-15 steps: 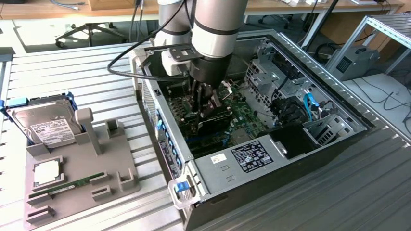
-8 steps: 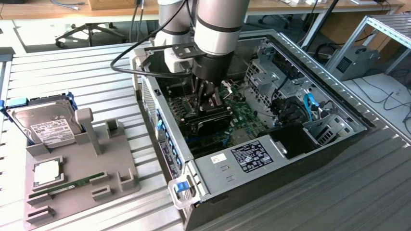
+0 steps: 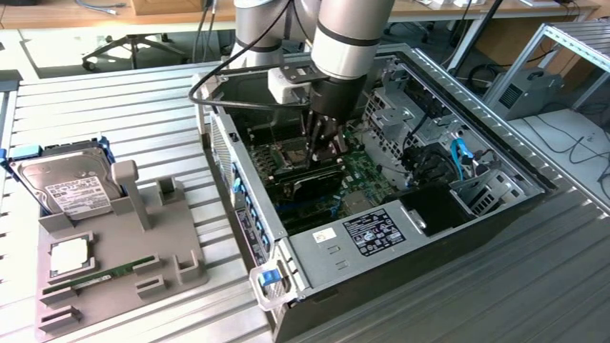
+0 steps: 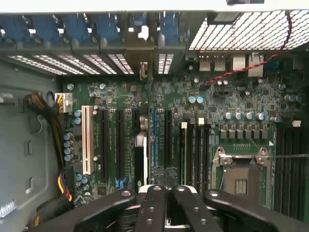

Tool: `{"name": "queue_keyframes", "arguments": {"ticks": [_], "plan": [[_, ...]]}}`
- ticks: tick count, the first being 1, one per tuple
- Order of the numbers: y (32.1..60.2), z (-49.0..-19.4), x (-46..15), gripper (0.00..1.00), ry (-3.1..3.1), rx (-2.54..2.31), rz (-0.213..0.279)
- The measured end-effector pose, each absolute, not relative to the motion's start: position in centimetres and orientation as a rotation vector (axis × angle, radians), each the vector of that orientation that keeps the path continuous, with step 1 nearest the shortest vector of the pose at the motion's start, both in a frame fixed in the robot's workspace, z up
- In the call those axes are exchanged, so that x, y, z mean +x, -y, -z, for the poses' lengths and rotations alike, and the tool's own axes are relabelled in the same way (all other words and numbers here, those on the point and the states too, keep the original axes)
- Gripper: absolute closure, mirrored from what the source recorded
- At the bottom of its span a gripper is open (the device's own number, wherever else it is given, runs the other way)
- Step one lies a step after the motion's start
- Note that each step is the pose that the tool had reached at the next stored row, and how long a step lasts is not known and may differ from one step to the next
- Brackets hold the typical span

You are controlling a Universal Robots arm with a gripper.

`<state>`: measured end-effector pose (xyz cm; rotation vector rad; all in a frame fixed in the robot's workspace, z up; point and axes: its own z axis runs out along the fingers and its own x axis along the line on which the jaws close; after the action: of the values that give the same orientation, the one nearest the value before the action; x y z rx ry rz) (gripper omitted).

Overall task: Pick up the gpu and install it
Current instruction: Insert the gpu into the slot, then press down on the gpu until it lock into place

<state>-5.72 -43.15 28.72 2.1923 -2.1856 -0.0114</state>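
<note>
The gpu point(image 3: 310, 187) stands on edge in a motherboard slot inside the open computer case point(image 3: 381, 243), with its black shroud showing. In the wrist view the gpu point(image 4: 140, 154) appears as a thin pale edge running between the expansion slots towards the rear brackets. My gripper point(image 3: 322, 151) reaches down into the case right over the card's upper edge. Its black fingers point(image 4: 153, 203) are pressed together, shut, with nothing held between them. I cannot tell whether the tips touch the card.
Beside the case, on the exterior view's left, a grey fixture point(image 3: 143, 243) holds a silver hard drive point(image 3: 67, 187) and a green memory stick point(image 3: 96, 275). Case walls, a drive cage point(image 3: 401, 107) and blue cables point(image 3: 459, 153) stand clear of the gripper. The bare CPU socket point(image 4: 239, 176) lies nearby.
</note>
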Motion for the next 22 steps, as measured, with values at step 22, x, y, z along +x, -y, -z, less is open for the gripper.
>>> {"name": "queue_keyframes", "arguments": {"ticks": [22], "plan": [[44.0, -28.0, -9.3, 0.89, 2.184, 2.190, 0.007]]}}
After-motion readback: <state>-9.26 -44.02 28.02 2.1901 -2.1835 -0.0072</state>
